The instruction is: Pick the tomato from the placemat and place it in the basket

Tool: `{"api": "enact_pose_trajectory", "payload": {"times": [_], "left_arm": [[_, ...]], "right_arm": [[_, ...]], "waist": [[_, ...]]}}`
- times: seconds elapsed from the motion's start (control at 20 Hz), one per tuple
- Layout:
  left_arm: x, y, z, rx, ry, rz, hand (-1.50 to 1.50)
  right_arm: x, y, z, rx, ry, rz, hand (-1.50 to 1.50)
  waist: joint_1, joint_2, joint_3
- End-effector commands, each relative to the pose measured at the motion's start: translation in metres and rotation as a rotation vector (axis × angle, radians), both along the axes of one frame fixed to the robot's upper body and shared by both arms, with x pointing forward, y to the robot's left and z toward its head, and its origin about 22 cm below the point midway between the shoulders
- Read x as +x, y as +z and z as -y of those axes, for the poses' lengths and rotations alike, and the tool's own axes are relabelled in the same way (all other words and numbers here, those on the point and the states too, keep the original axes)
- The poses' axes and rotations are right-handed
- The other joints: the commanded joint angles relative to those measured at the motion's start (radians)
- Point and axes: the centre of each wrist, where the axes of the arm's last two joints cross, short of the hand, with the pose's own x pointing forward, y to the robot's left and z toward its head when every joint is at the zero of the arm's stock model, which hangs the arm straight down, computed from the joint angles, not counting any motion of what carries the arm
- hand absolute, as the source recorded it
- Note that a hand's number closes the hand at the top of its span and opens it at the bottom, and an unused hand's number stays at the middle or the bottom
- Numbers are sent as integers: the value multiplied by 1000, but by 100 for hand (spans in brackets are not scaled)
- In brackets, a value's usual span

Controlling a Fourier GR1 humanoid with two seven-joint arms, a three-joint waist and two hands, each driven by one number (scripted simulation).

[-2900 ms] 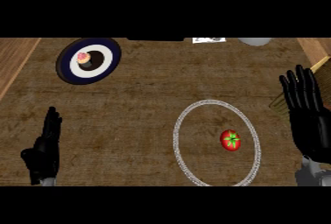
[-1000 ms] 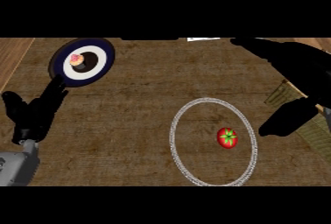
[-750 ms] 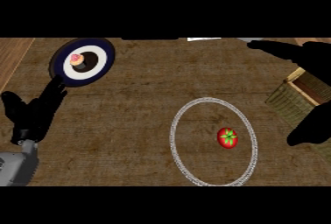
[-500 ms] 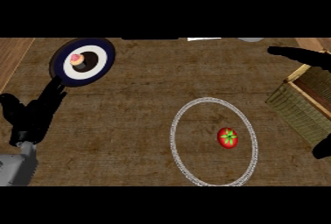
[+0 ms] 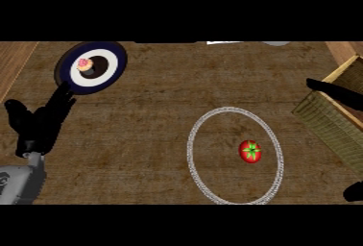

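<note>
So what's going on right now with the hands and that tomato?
Left hand open, resting left. Right hand barely visible over basket. Tomato untouched on placemat. Nothing blocking it.

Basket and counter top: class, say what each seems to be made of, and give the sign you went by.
The basket looks like woven wicker or straw: tan, matt, with ribbed strands along its wall. The counter top looks like brown wood with a dull finish: fine streaked grain runs across it, though it could be a printed laminate.

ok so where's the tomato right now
In the head view the tomato lies right of centre inside the placemat ring, left of the basket.
</note>
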Motion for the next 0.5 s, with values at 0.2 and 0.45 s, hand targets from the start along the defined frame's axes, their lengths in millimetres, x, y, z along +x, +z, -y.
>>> {"api": "enact_pose_trajectory", "payload": {"times": [0.2,0.45], "left_arm": [[9,6,10,0,-12,-14,0],[-3,-2,4,-11,-33,2,0]], "right_arm": [[-5,-78,-23,47,-7,61,-150],[2,-130,-35,139,-22,98,-150]], "waist": [[5,2,0],[10,2,0]]}}
